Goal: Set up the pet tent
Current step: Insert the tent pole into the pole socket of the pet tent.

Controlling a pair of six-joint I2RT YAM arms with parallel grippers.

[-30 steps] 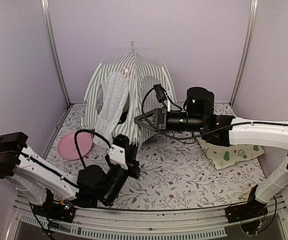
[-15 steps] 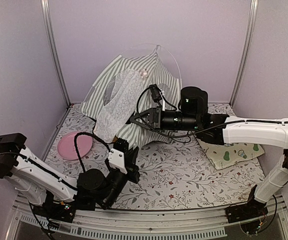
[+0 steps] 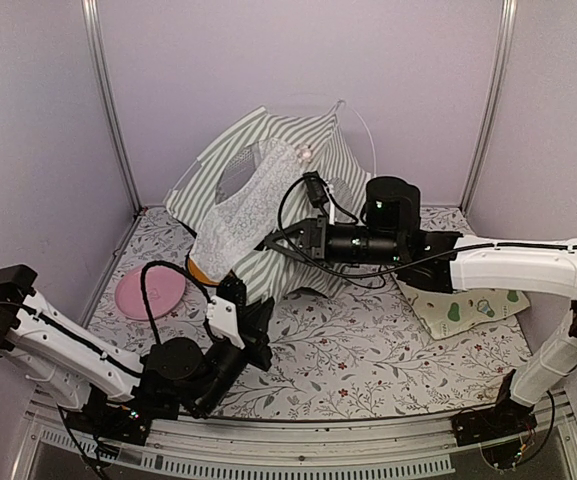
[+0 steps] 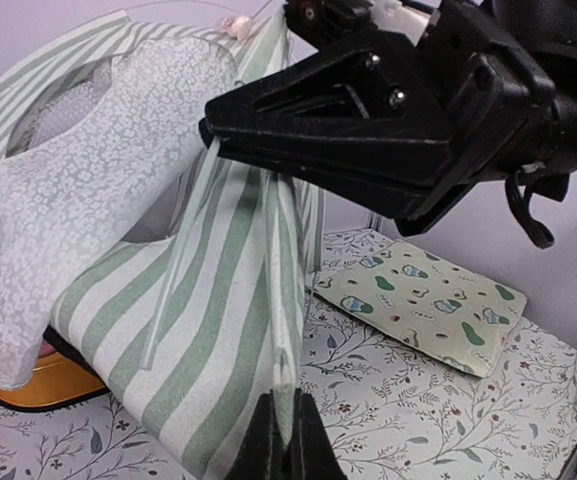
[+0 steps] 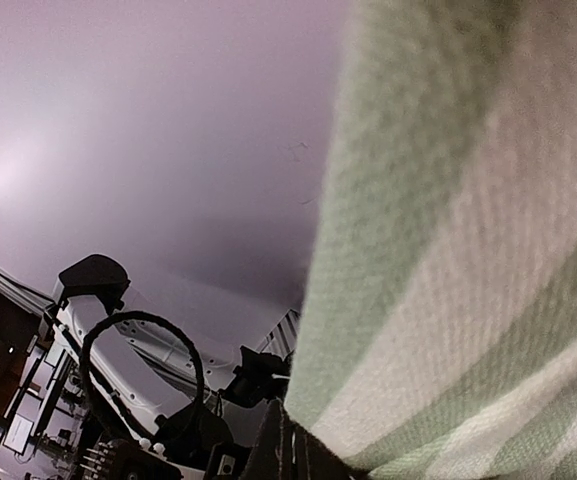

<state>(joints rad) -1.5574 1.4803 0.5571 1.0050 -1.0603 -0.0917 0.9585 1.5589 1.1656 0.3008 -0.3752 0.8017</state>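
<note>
Top external: tent at worktop back, tipped, near edge raised. My left fingers clenched on bottom hem, anchoring it. My right fingers clenched on striped wall, probably to pull tent upright.

Floral table: pink plate, avocado-print mat
</note>
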